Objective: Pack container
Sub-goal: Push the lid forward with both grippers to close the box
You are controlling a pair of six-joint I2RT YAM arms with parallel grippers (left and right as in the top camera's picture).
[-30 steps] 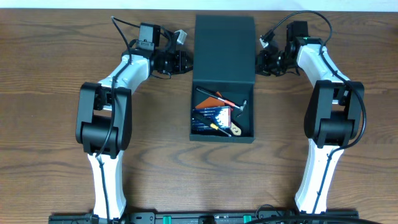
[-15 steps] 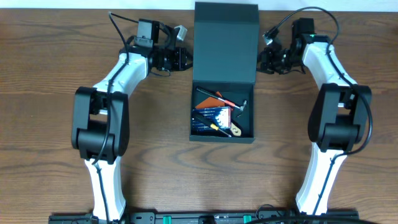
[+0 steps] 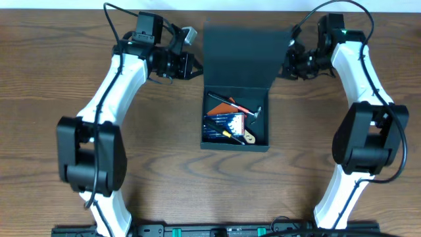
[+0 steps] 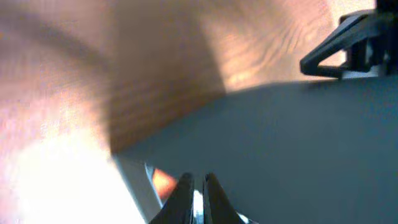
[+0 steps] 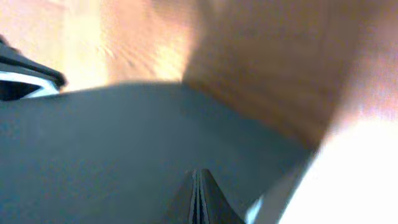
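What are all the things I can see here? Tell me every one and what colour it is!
table: one, brown wood, under everything.
container: one, dark green-black, middle of the table, its flap lid open at the far end.
case: one, blue and white, inside the container.
small tools: a few, with orange, silver and tan parts, inside the container around the case; too small to name.
rail: one, black, along the near edge.
arms: two, white and black, left arm and right arm either side of the container.
claws: two, dark, left claw and right claw, each shut on a side edge of the lid.
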